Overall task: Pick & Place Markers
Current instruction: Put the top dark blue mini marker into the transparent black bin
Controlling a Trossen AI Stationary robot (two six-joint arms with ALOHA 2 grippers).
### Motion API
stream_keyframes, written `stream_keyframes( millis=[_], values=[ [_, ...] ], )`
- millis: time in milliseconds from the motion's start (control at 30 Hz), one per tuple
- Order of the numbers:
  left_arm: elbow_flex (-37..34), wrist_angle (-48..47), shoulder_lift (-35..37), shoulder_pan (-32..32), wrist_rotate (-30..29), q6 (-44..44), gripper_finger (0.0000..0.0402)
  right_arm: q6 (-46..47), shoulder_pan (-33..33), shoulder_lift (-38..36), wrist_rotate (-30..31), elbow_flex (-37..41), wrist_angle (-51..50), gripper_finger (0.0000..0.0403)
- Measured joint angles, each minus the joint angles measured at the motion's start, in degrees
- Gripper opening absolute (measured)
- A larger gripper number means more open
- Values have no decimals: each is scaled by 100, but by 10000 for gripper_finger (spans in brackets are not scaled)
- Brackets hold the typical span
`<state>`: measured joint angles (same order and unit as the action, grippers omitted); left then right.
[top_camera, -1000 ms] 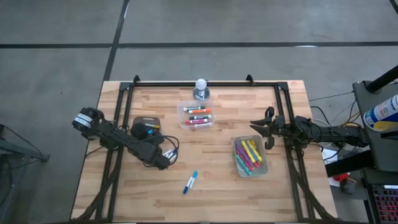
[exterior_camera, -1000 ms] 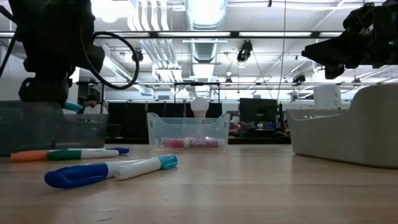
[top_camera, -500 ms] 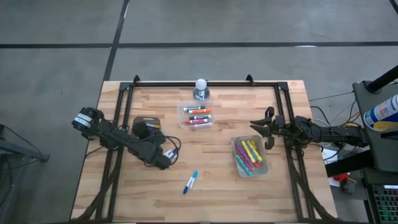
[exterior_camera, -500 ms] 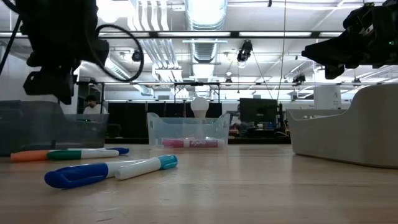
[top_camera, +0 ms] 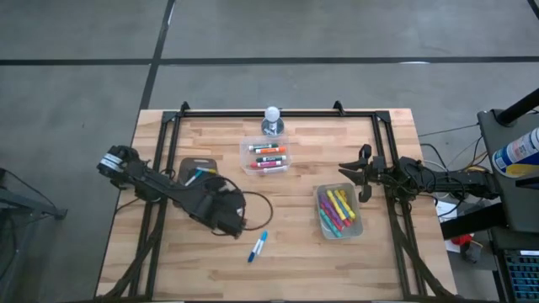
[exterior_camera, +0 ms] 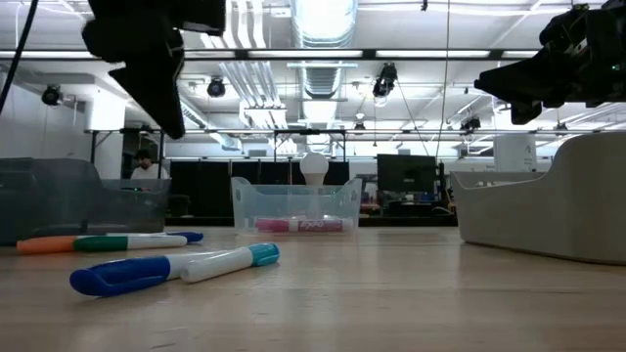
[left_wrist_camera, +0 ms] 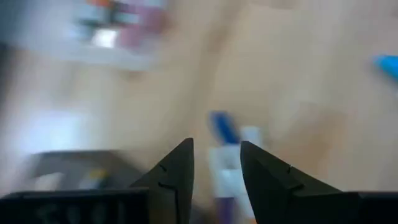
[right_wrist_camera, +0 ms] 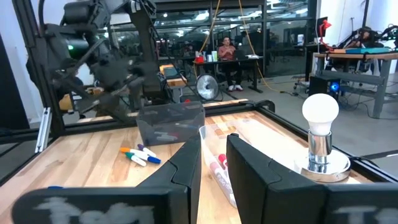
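High view. The left arm reaches in from the table's [top_camera: 295, 269] left edge. The left gripper [top_camera: 231, 225] sits over loose markers near the table's middle, just off the dark grey tray [top_camera: 205, 162]. Its finger gap cannot be told from here. Two other loose markers, one blue-capped and one teal-capped, lie just beyond the left gripper, apart from it, toward the edge opposite the bulb [top_camera: 271, 114]. A clear tub [top_camera: 267, 156] next to the bulb holds a few markers. A second tub [top_camera: 338, 211] toward the right edge holds a mixed bunch, pink, yellow and green. The right gripper [top_camera: 359, 182] hovers by the right edge, just beside that tub.

Low view. The left gripper [exterior_camera: 164, 93] hangs well above the wood. Loose markers lie on the table: a blue one [exterior_camera: 122, 277] touching a white one with a teal cap [exterior_camera: 230, 262], and an orange and green pair [exterior_camera: 98, 242] behind them. The right gripper [exterior_camera: 504, 82] is raised, above the right-hand tub [exterior_camera: 548, 210].

Left wrist view. The left gripper [left_wrist_camera: 216, 155] has its fingers moderately apart with nothing between them. A blurred blue-and-white marker [left_wrist_camera: 225, 134] lies on the wood beyond the gap.

Right wrist view. The right gripper [right_wrist_camera: 213, 152] shows a narrow gap and holds nothing. Loose markers [right_wrist_camera: 140, 154] lie by the dark tray [right_wrist_camera: 169, 123].
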<state>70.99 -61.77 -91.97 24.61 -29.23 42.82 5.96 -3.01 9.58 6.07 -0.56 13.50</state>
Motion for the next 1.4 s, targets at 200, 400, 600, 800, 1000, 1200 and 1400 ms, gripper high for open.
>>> stream_keyframes(
  millis=[200,400,600,800,1000,1200,1400],
  values=[
    [-441,1305,-57,-3,1067,-701,126,-4,-1,0,0,0,0,68],
    [-970,1466,-59,-25,924,-714,126,-6,-2,0,0,0,0,68],
    [-1563,2361,-60,-19,1203,-942,126,-9,0,0,0,0,0,68],
    [-1809,2530,-61,-25,1204,-848,126,-8,0,0,-1,0,0,68],
    [-1991,2927,-61,-25,1478,-743,126,-4,-2,-2,0,0,0,68],
    [-2248,3360,-66,-25,1742,-676,126,-4,-2,-2,0,0,0,68],
    [-2205,3402,-65,16,1944,-458,126,-6,-2,-2,0,0,0,68]
  ],
)
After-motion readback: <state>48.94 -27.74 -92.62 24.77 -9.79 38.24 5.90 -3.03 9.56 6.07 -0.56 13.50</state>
